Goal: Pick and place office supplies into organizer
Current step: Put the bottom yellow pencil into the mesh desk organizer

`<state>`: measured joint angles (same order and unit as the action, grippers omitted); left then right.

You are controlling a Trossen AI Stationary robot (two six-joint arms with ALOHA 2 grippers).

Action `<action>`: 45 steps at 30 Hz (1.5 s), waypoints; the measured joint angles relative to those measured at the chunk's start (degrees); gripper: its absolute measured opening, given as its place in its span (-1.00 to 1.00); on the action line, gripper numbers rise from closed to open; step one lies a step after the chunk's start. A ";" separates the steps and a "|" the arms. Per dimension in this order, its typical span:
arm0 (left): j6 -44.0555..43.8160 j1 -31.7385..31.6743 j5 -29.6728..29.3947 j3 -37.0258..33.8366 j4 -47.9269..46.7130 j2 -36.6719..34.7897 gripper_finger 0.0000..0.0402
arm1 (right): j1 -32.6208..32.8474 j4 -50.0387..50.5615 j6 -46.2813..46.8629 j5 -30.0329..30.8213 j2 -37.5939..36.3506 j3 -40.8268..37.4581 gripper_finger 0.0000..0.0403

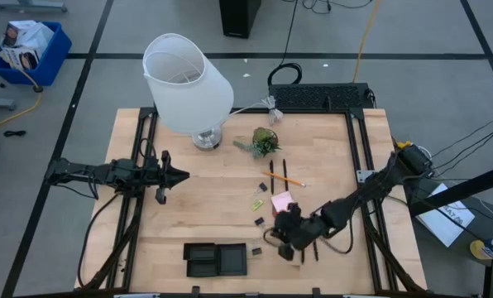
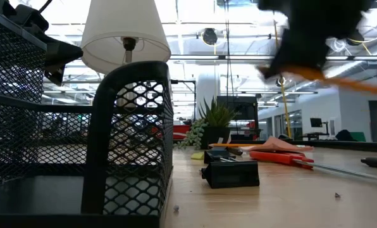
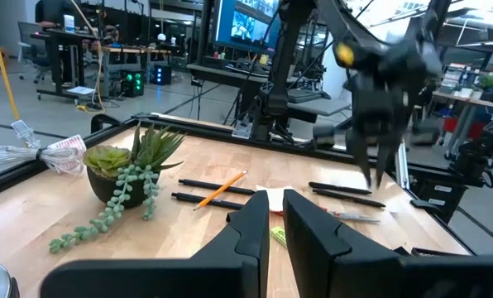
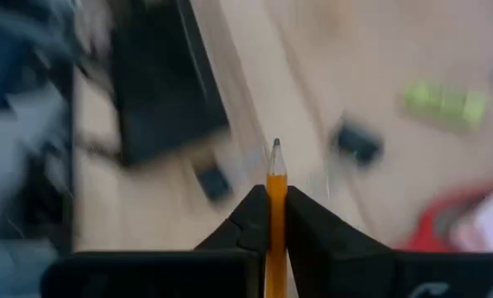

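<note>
Right end effector pinching thin orange wooden pencil, raised over wooden worktop, near low black mesh organizer tray. Left end effector pressed together, idle near white lamp.

No legible text, label, brand or number is found. Print is seen on the papers beside the table's right edge and on the package in the blue bin, but cannot be read.
</note>
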<state>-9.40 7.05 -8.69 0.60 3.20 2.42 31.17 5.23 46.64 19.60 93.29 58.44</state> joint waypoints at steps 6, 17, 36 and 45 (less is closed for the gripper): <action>0.02 0.00 0.02 0.00 -0.01 -0.02 -0.79 | -3.86 -23.49 -9.93 2.99 -1.64 0.02 -0.88; 0.02 0.00 0.02 0.00 0.00 -0.02 -0.79 | -10.55 -52.51 -20.48 5.15 5.82 2.38 -0.84; 0.02 0.00 0.02 0.00 -0.03 -0.02 -0.79 | -12.30 -52.20 -30.75 -12.21 29.49 32.78 -0.89; 0.01 0.00 0.02 0.00 -0.02 0.00 -0.79 | -12.70 -51.83 -31.62 -15.54 35.49 41.78 -0.86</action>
<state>-9.40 7.05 -8.67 0.60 3.18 2.42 18.47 -46.60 15.02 4.06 128.78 100.22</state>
